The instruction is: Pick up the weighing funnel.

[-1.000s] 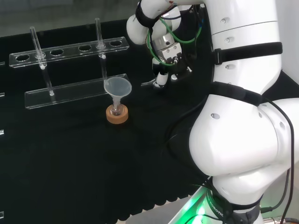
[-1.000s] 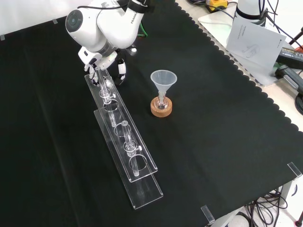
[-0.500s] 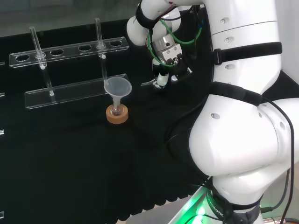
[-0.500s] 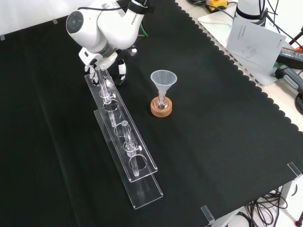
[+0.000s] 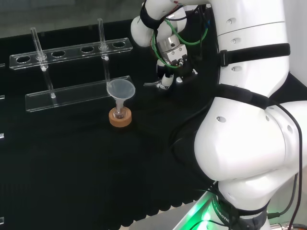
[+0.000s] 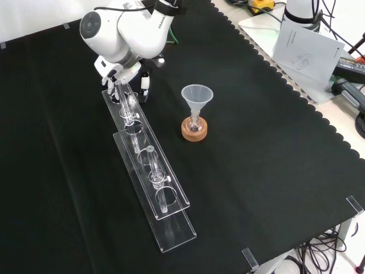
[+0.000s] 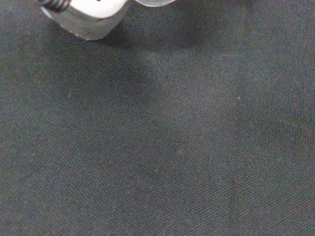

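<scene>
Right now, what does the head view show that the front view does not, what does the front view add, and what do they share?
The head view adds the arm's big lower links and a green glow at its base. The front view adds a white sheet of paper beyond the cloth's scalloped edge and a clear clip at the bench's near edge. Both share the funnel in its small flask on the cork ring, the clear test tube rack, the black cloth and the hand low by the rack's end.
</scene>
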`<state>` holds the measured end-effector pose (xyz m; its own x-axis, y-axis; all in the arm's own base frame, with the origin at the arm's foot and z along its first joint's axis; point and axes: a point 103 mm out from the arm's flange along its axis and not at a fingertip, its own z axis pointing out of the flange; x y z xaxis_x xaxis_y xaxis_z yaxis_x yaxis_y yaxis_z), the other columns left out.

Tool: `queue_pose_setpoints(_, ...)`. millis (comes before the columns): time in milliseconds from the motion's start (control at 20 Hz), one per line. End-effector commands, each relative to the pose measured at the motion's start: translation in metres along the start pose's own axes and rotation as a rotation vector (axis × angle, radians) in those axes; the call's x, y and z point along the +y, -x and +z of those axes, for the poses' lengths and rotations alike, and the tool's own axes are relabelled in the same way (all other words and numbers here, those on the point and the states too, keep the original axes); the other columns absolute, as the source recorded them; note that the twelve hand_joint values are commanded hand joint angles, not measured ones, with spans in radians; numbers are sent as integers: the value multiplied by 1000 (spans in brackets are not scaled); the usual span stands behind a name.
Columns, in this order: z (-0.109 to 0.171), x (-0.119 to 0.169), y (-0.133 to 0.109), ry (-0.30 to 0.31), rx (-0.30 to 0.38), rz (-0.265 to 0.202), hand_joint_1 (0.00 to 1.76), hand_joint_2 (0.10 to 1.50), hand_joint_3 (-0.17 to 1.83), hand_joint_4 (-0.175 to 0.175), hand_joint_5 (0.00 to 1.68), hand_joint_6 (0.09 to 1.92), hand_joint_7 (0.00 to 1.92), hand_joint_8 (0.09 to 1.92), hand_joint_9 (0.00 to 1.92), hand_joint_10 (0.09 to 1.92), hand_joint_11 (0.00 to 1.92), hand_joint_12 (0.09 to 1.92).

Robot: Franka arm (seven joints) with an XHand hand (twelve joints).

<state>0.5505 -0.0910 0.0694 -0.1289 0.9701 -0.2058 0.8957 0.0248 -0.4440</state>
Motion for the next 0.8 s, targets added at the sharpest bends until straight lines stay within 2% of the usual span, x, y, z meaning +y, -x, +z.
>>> queue_pose_setpoints(50, 3, 0, -4, 4, -21, 13, 1062, 936, 218, 175, 1120, 808, 634, 629, 821, 468, 509, 1279)
queue_pose_setpoints(200, 3, -1, -3, 7, -14, 18, 1088, 758, 538, 175, 1171, 811, 700, 596, 904, 429, 559, 1250)
queue_pose_setpoints(300, 2, -3, 1, 25, 15, 18, 1095, 701, 644, 175, 1182, 828, 729, 594, 950, 417, 597, 1230)
queue_pose_setpoints(550, -10, -11, 12, 53, 78, 18, 1109, 655, 711, 175, 1212, 805, 769, 602, 1006, 400, 673, 1188)
queue_pose_setpoints(800, -24, -25, 20, 79, 89, 25, 1112, 648, 717, 175, 1220, 795, 771, 602, 1016, 394, 689, 1178)
